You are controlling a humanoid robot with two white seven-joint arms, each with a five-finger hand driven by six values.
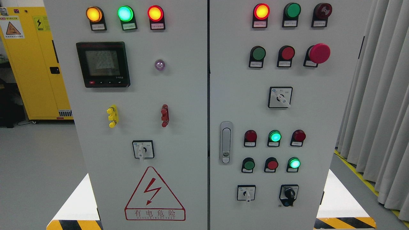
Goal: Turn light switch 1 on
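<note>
Grey steel cabinet (179, 95), two doors, fills the head view. Neither robot hand in frame, so hand state can't be told, nor the switch's position relative to a hand. Which control is "light switch 1" unclear; labels too small to read. Candidates, low to high: rotary selector (246, 193) btm right door, black knob (289, 194) beside it, selector (143, 149) left door, selector (280, 97) upper right. Prob. stiff, detented, rigid plastic; pinch the small lever, twist. Behind, left: yellow cabinet (32, 64).

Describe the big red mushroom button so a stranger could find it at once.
Start at the right cabinet door, the one with the vertical door handle. In its second row from the top, past a green button and a flat red button, sits the mushroom button. It alone has a wide red cap that juts out.
</note>
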